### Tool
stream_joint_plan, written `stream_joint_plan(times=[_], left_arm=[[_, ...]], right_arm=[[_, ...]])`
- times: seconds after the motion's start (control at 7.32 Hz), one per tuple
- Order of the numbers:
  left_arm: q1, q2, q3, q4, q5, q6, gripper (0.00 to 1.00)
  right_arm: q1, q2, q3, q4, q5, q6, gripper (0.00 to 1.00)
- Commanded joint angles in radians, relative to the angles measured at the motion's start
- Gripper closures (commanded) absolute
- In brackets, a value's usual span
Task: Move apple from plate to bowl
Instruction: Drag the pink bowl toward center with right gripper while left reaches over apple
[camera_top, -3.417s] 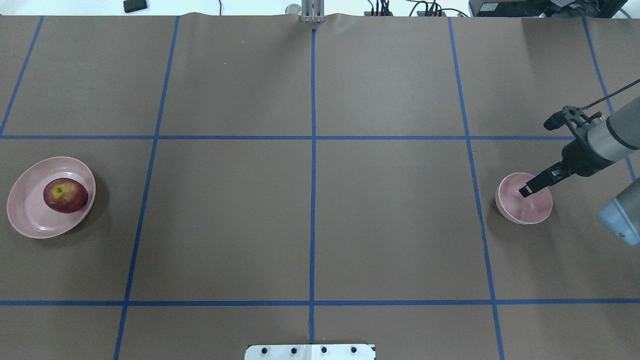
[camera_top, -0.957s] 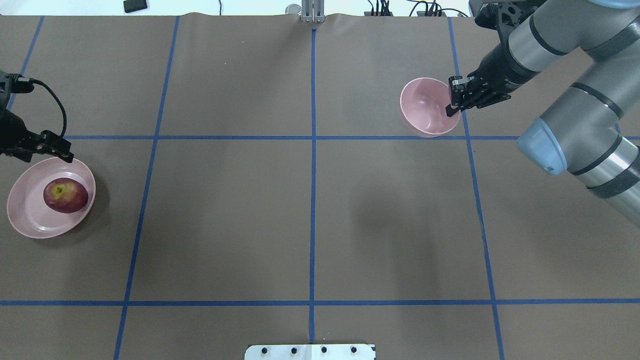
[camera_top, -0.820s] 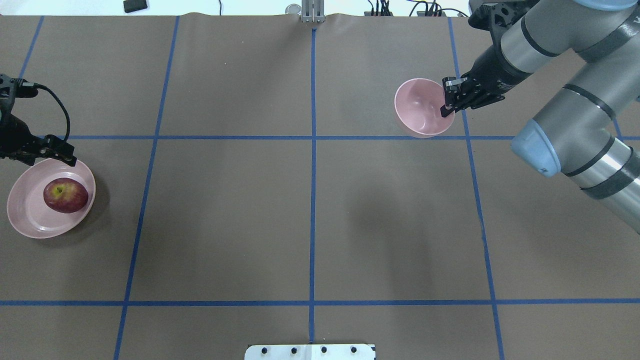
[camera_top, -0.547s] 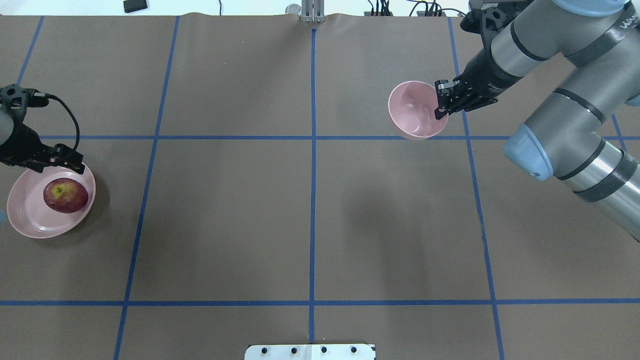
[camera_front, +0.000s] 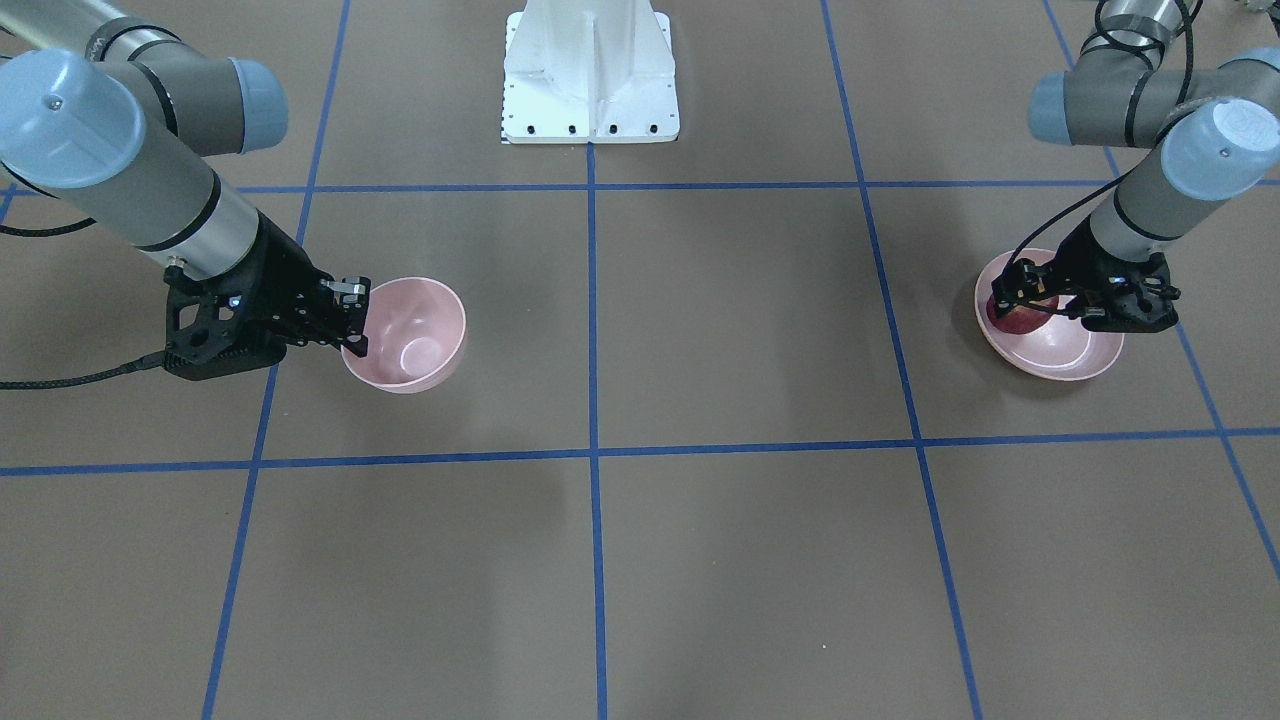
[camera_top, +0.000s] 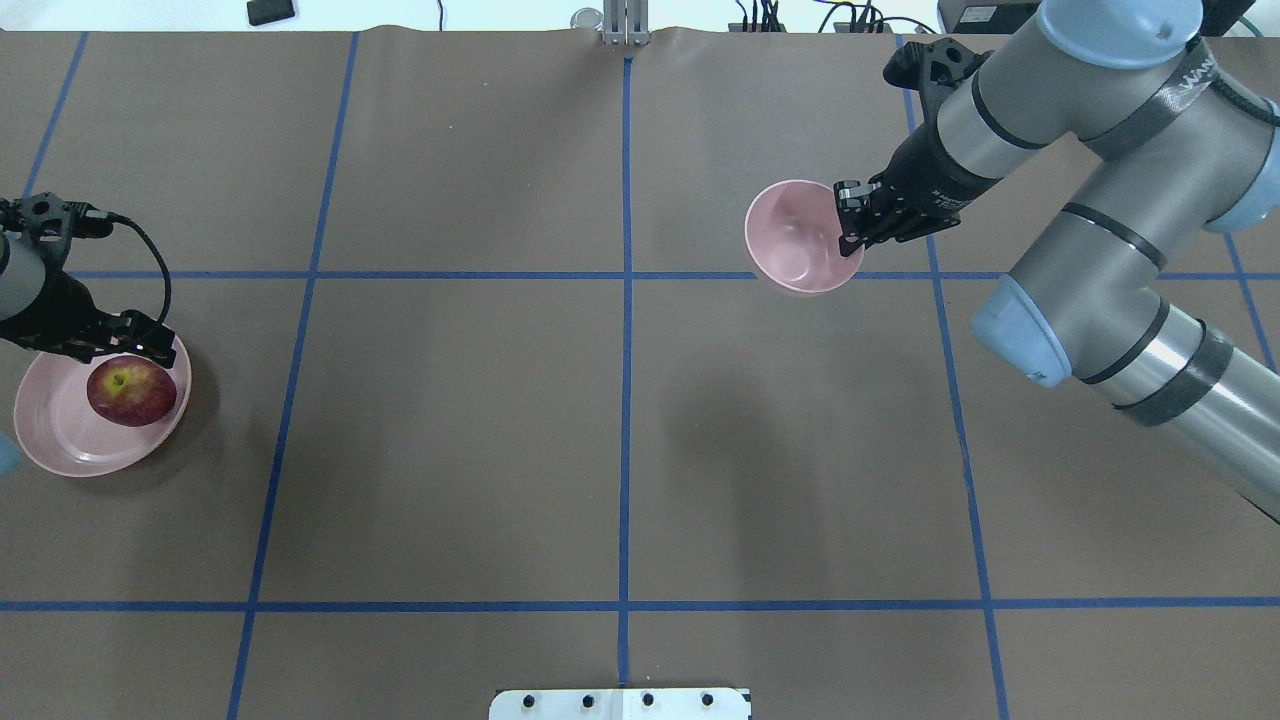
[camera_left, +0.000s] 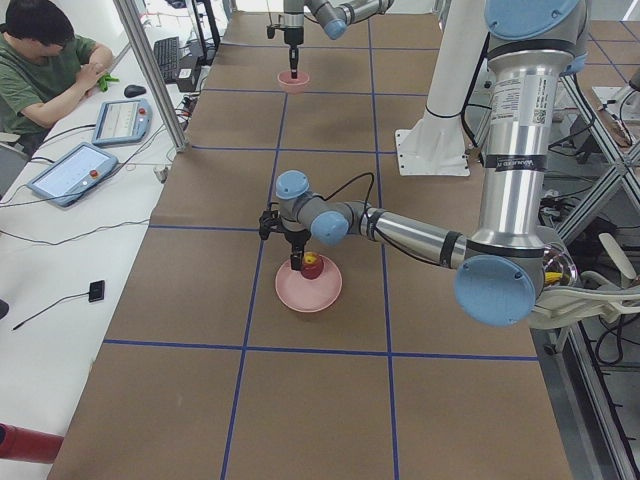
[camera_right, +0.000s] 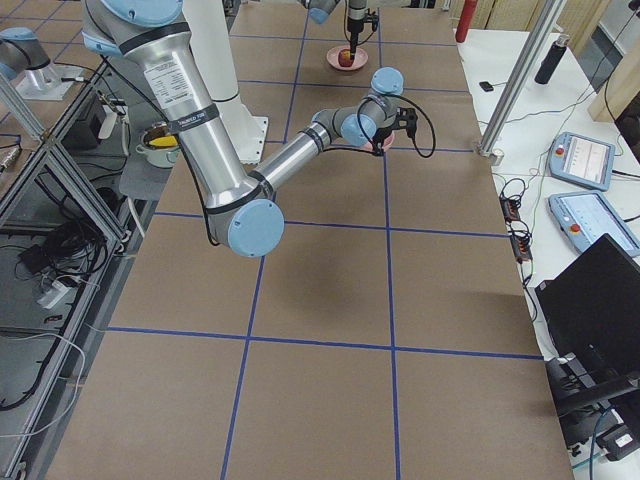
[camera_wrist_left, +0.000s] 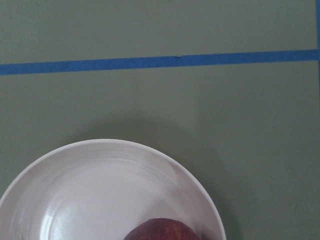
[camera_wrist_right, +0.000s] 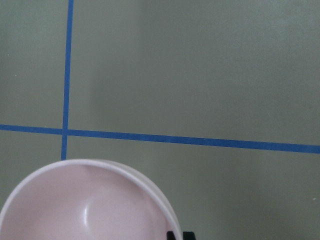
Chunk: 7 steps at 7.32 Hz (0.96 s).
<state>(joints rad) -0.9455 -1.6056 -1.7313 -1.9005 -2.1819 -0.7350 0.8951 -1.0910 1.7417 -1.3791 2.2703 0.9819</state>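
Note:
The dark red apple lies on the wide pale-pink plate at the table's left end. My left gripper hovers over the plate's far rim, just beside the apple, and looks open; no fingers show in its wrist view, only the plate and the apple's top. My right gripper is shut on the rim of the small deep pink bowl and holds it above the table, right of centre. In the front-facing view the bowl hangs from that gripper.
Blue tape lines divide the brown table into squares. The robot's white base plate sits at the near edge. An operator sits beyond the table's far side, toward the right end, with tablets next to him.
My right gripper lifted the bowl from the table's right end and is carrying it leftward. My left arm came in and moved down to the plate's far rim. The apple has not moved.

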Motion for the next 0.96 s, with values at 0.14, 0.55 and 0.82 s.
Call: stream_joint_plan(times=[0.14, 0.55, 0.82], left_arm=[[0.031, 0.003, 0.007, 0.000, 0.010, 0.000, 0.02], [0.036, 0.016, 0.007, 0.000, 0.034, 0.006, 0.02], [0.050, 0.016, 0.006, -0.003, 0.028, 0.005, 0.02]], right_arm=[[-0.042, 0.019, -0.011, 0.000, -0.046, 0.012, 1.00], [-0.068, 0.029, -0.018, 0.002, -0.066, 0.043, 1.00], [-0.080, 0.042, -0.021, 0.000, -0.080, 0.047, 1.00]])
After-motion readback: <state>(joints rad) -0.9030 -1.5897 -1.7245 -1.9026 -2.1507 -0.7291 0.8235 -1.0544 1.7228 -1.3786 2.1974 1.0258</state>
